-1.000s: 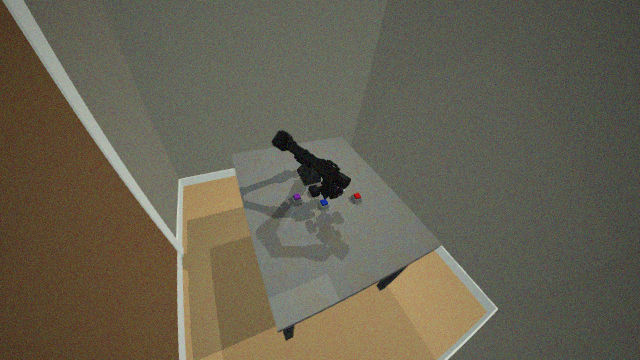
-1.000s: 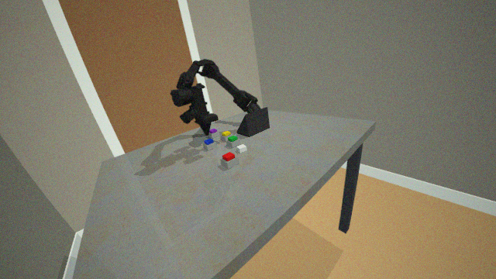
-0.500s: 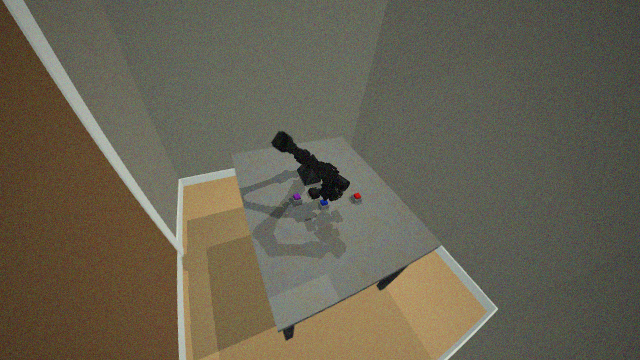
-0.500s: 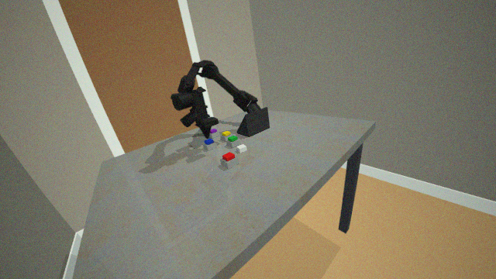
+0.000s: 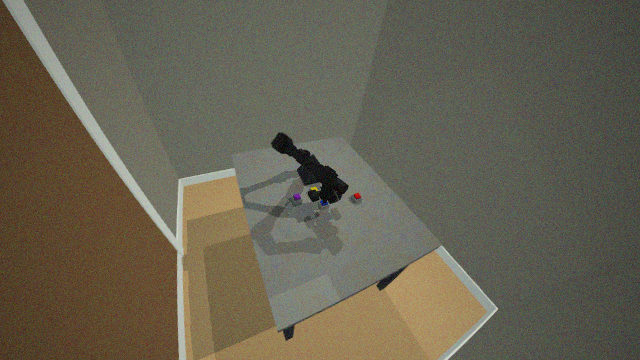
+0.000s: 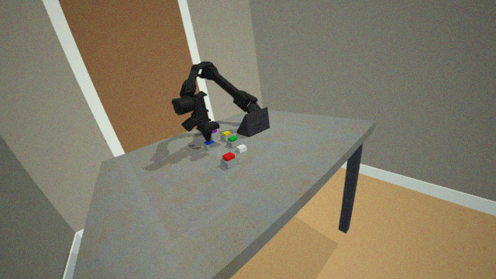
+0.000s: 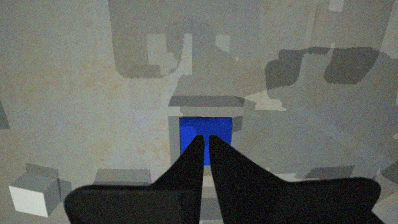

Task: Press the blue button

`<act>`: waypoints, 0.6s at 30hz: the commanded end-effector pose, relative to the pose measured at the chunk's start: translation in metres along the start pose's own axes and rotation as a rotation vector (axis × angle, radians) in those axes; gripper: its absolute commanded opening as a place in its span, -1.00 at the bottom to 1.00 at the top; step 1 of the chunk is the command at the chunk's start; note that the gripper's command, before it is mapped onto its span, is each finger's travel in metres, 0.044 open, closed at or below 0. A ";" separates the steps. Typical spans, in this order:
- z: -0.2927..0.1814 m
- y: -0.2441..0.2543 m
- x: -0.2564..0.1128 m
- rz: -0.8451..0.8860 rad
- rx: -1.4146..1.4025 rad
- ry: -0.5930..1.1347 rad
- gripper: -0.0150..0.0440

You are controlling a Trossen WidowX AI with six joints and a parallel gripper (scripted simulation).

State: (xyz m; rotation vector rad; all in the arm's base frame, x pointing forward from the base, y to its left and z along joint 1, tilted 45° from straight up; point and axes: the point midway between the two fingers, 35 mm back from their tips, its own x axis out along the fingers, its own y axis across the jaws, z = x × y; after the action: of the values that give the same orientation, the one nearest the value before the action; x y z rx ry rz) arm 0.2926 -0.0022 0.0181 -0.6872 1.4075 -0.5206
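The gripper (image 6: 209, 140) (image 7: 205, 141) is pointing down at the blue button (image 5: 324, 203) (image 6: 209, 142) (image 7: 206, 127), its two fingers drawn together with nothing between them. In the wrist view the blue button is lying at the centre of the frame, the fingertips overlapping its cap; whether they are touching or pressing it cannot be told. A white block (image 6: 241, 148) (image 7: 30, 200) is sitting at the lower left there. In the exterior view, the blue button is standing left of centre on the grey table (image 5: 380, 220) (image 6: 163, 217), with the yellow button (image 5: 314, 189) (image 6: 226, 133) and green button (image 6: 232, 139) to its right and the red button (image 5: 357, 196) (image 6: 229, 156) lower right of it. The purple button (image 5: 297, 197) (image 6: 214, 131) is showing partly behind the gripper.
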 end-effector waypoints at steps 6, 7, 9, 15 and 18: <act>-0.002 0.000 0.003 -0.005 -0.010 0.005 -0.42; -0.002 0.000 0.003 -0.005 -0.010 0.005 -0.42; -0.002 0.000 0.003 -0.005 -0.010 0.005 -0.42; 0.000 0.000 -0.010 -0.001 -0.003 0.002 -0.42; -0.002 0.000 -0.032 -0.004 -0.011 0.006 -0.42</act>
State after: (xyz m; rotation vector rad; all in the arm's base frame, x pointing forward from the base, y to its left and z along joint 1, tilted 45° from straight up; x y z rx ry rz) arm 0.2863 0.0069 0.0275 -0.7082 1.4287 -0.5210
